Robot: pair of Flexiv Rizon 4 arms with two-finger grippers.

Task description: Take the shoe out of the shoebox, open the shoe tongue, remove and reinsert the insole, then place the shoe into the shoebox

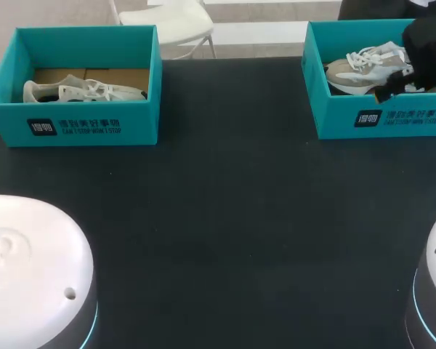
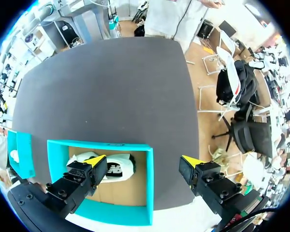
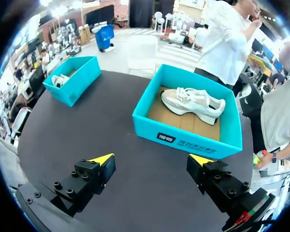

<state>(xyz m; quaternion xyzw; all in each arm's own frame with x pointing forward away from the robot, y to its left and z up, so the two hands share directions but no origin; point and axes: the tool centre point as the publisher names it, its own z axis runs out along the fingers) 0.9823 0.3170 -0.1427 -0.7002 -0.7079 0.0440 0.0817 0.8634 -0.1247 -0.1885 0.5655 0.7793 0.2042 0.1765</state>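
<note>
Head view shows two teal boxes along the far side of the dark table (image 1: 225, 218), well apart. The left shoebox (image 1: 94, 127) holds a white shoe (image 1: 80, 91), apparently lying on its side on the cardboard floor. The right shoebox (image 1: 381, 120) holds a beige-and-white shoe (image 1: 367, 65), partly hidden by the dark bulk of the right arm (image 1: 425, 51). Left wrist view: the left gripper (image 2: 142, 159) hangs above the left shoebox with its fingers spread wide and nothing between them. One yellow tip is over the white shoe and the other is beyond the box wall. Right wrist view: the right gripper (image 3: 152, 162) is likewise spread and empty, above bare table. The right shoebox is ahead of it, and the shoe inside sits upright with its laces up. Judged against the task, no step appears done: each shoe lies inside its box and neither is grasped. Whether either tongue is opened cannot be told. Lifting a shoe out, opening the tongue, removing and reinserting the insole, and returning the shoe all seem to remain.
</note>
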